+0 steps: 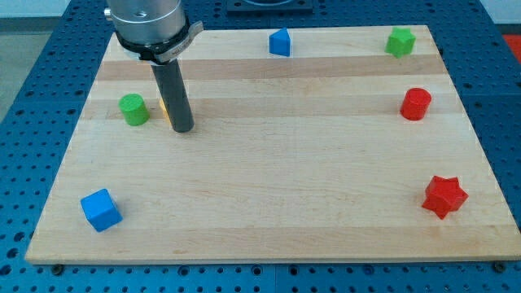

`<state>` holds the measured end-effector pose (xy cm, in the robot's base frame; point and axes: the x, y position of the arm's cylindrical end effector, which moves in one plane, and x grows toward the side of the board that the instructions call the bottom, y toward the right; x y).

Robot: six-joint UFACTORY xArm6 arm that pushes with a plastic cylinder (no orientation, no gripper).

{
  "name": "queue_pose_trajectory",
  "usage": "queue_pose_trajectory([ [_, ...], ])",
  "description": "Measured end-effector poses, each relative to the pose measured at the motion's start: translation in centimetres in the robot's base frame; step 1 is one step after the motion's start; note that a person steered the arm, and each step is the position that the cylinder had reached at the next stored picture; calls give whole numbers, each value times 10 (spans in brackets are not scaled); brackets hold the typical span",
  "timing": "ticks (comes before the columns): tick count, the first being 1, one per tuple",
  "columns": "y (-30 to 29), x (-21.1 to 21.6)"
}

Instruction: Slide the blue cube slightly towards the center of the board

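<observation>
— What lay on the pale, grained wooden board (269,163)?

— A matte blue cube (101,210) near the view's bottom-left corner, well apart from my tip (182,129), which stood just right of a green cylinder (133,109).

— Any pincer?

— None; only a smooth dark rod.

— Anything hidden?

— A yellow-orange sliver (164,109) behind the rod, shape untellable. The arm's grey collar (151,24) was cut off at the top.
</observation>
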<state>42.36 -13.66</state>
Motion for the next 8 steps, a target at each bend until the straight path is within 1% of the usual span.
queue_pose_trajectory([
  [2, -7, 1],
  [3, -7, 26],
  [4, -25, 44],
  [5, -65, 53],
  [6, -102, 76],
  [7, -127, 106],
  [8, -128, 141],
])
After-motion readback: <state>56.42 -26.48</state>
